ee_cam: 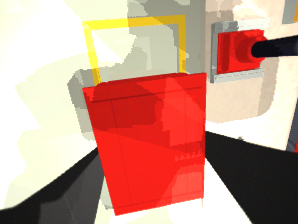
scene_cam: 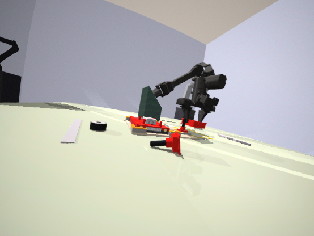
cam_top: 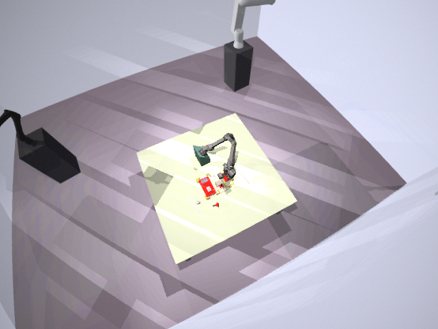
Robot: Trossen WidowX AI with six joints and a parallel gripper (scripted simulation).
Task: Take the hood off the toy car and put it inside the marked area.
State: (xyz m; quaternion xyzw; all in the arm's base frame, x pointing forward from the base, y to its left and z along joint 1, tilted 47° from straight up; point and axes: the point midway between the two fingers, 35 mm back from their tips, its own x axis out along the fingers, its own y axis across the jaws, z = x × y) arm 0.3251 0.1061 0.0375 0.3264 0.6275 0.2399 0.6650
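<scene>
While your gripper grips the hood just above the table, right of the car, centre it over the marked area — lower it level, then open wide; the wrist view shows the yellow outline's far part uncovered; the exterior shows the hood's low height.

Gripper clamped, pointing down

Pale yellow square table: centre | red rectangular toy car: on table | dark green wedge-shaped block: far of car
</scene>
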